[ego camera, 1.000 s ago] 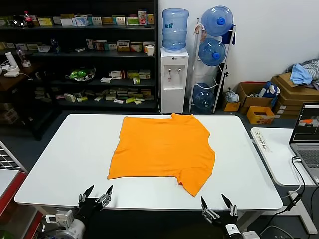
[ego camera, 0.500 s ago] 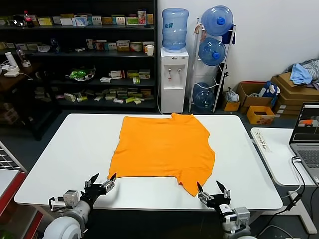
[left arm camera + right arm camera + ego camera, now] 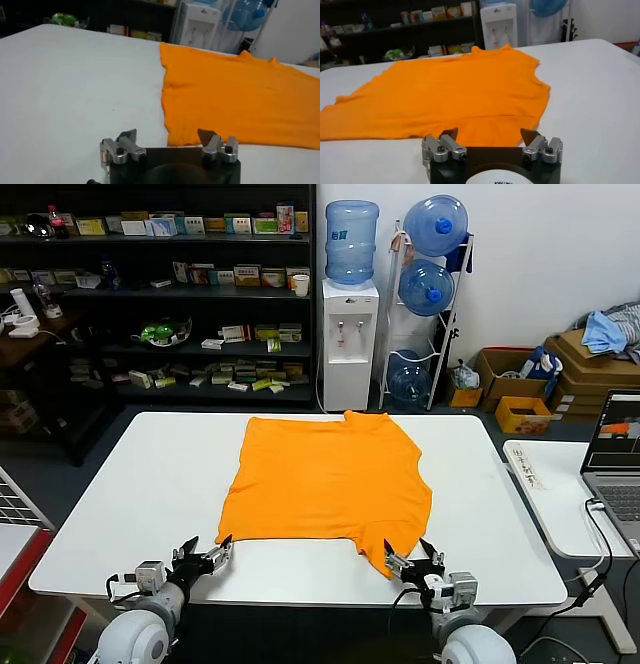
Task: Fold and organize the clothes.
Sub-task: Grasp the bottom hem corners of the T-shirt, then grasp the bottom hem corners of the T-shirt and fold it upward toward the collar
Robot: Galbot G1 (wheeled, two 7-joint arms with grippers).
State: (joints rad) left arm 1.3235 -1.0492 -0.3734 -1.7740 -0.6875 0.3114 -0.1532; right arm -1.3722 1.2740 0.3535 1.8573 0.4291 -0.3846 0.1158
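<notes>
The clothes are one orange T-shirt (image 3: 325,484) spread flat on the white table (image 3: 150,484), neck toward the right. No lettering shows on the upper side. My left gripper (image 3: 208,550) is open at the table's front edge, just short of the shirt's near left hem corner. In the left wrist view that corner of the T-shirt (image 3: 235,95) lies right ahead of the left gripper (image 3: 167,135). My right gripper (image 3: 410,556) is open at the near right corner by the folded sleeve. In the right wrist view the T-shirt (image 3: 455,90) reaches the right gripper (image 3: 490,134), which holds nothing.
A side table with a laptop (image 3: 612,454) stands to the right. Behind the table are dark shelves (image 3: 150,304), a water dispenser (image 3: 349,334) and a rack of bottles. A light blue cloth heap (image 3: 610,329) lies on boxes at the far right.
Both grippers have come down and forward to the shirt's near corners, staying open. The shirt has not moved.
</notes>
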